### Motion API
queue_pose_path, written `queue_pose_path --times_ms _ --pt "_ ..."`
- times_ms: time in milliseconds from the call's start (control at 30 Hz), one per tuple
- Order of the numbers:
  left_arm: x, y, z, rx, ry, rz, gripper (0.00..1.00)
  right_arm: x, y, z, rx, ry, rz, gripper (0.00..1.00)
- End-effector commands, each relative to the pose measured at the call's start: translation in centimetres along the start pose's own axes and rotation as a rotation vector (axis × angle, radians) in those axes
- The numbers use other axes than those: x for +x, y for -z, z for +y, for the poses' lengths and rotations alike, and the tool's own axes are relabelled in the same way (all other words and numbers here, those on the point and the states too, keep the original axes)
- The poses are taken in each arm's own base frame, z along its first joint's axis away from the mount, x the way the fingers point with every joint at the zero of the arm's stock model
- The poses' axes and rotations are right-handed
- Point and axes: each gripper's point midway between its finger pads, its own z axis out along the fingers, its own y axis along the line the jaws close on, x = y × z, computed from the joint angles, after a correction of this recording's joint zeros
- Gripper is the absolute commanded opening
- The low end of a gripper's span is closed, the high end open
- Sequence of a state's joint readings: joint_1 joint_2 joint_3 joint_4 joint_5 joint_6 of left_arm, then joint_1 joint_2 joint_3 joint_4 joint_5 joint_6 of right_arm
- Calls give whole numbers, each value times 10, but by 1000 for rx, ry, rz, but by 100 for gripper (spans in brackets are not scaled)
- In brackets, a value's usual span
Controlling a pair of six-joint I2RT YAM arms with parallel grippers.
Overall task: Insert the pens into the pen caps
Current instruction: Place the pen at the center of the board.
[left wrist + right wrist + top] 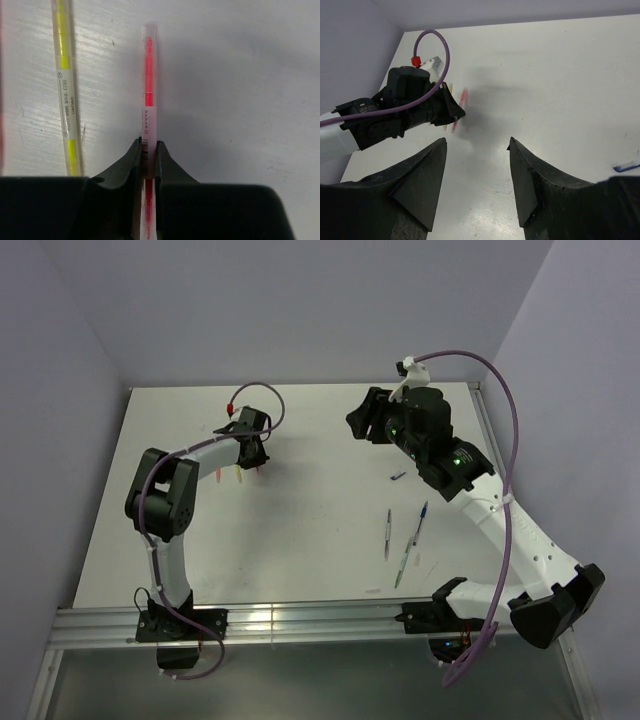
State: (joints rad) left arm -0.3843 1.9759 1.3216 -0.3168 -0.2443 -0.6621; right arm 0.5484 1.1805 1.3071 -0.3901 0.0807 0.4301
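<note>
**1. Left gripper.** Jaws nearly shut, clamped on the red-pink pen. Both fingers press the barrel at its printed label, by the barcode. Most of the pen sticks out straight ahead of the jaws; the rest runs back btwn the fingers. The far end is pale and clear. Cannot tell whether the pen rests on the table or sits just above it.

**2. Yellow pen.** Lies flat on the table, left of the jaws in the left wrist view. It is approx. parallel to the held pen, apart from it and not touched by either finger.

**3. Right gripper.** Jaws part open, nothing btwn them, held above the table. The left arm w/ its pen is ahead of the jaws and well apart. A dark blue cap lies on the table to the right, outside the right finger.

**4. Loose pens, top view.** Three lie on the table behind the right jaws, toward that arm's base: grey pen, blue pen, green-clear pen. All are well apart from both grippers. The dark blue cap lies btwn the right jaws and these three.
</note>
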Motion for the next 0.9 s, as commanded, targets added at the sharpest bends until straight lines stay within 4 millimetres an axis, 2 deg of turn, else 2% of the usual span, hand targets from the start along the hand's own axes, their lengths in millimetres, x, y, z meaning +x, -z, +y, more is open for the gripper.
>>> queue_pose_path --times_ms 0,300,867 --pt "-14 -2 7 -54 -25 -27 3 -3 -3 -1 -10 -4 -11 60" --pt "3 -9 33 -182 -58 35 9 -1 -8 -2 -11 -4 -3 60" --pt "15 -13 40 -208 -69 75 27 1 -8 -5 -4 -2 2 60"
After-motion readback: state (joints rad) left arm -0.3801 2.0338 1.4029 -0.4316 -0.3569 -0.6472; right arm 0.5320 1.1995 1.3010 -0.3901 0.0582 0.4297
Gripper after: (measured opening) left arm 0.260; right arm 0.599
